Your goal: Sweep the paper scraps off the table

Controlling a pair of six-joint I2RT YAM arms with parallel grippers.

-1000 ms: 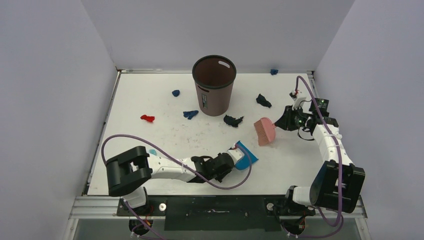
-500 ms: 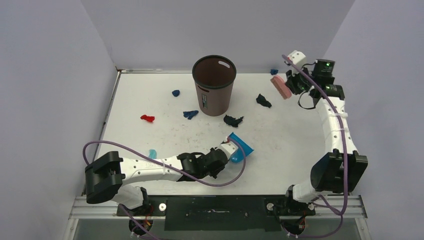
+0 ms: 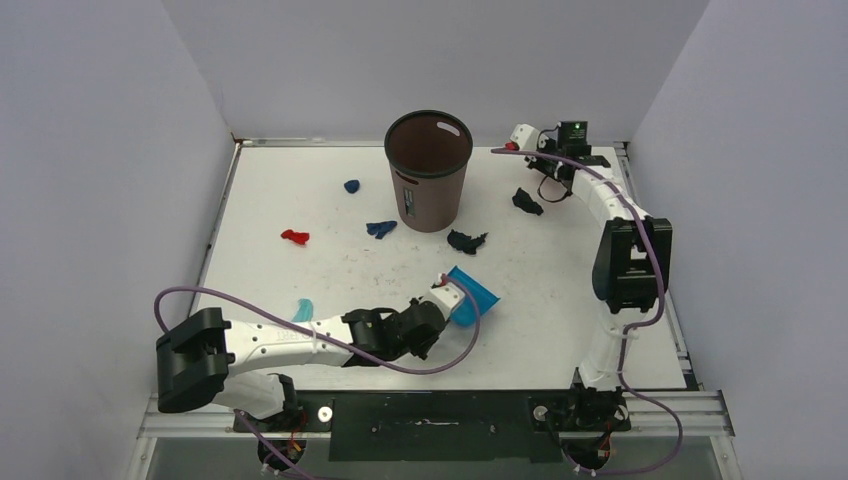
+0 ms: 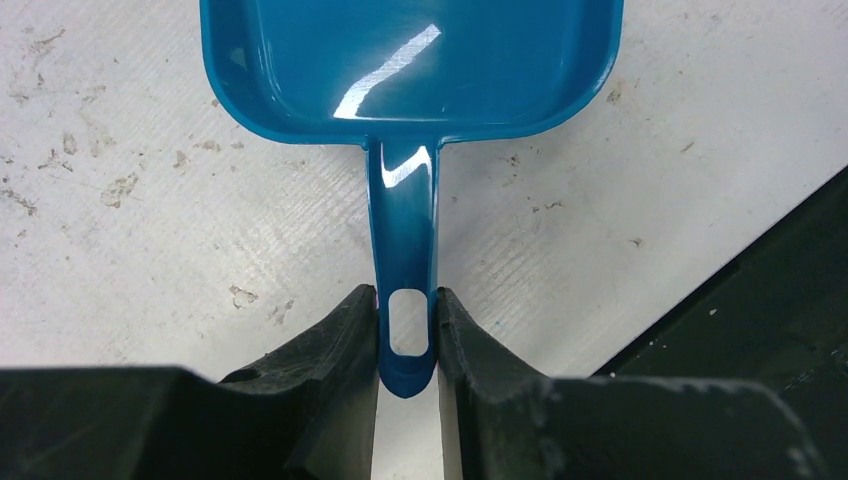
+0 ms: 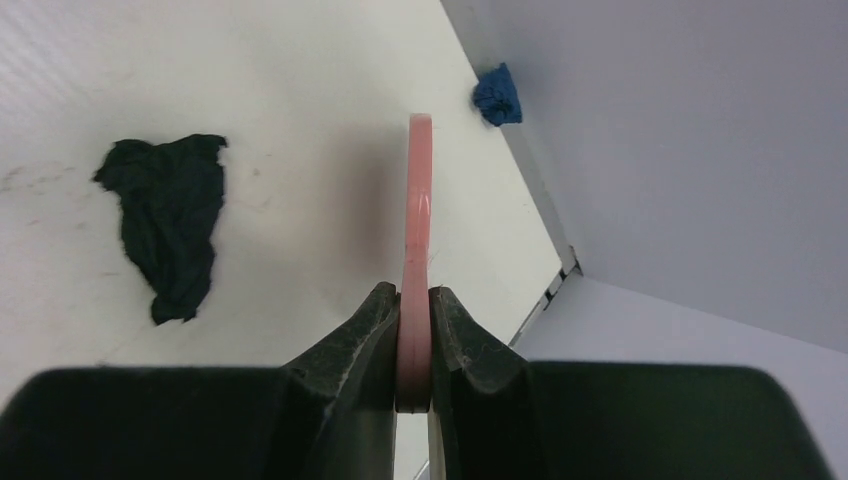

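Note:
My left gripper (image 4: 407, 300) is shut on the handle of the blue dustpan (image 4: 410, 60), whose pan is held a little above the white table (image 3: 560, 300) at front centre (image 3: 472, 295). My right gripper (image 5: 414, 295) is shut on the pink brush (image 5: 419, 200), seen edge-on, and is stretched to the far right corner (image 3: 530, 150). Paper scraps lie scattered: a dark one (image 5: 170, 220) left of the brush, a blue wad (image 5: 497, 95) by the wall, another dark one (image 3: 466, 241), two blue ones (image 3: 381, 229) (image 3: 352, 186), a red one (image 3: 294, 237) and a light-blue strip (image 3: 304, 308).
A tall brown bin (image 3: 428, 170) stands upright at the back centre of the table. Grey walls close in the left, back and right sides. The right arm (image 3: 625, 260) reaches along the right edge.
My right arm has swung the pink brush from the middle right of the table up to the far right corner. My left arm has shifted the dustpan slightly left and farther in.

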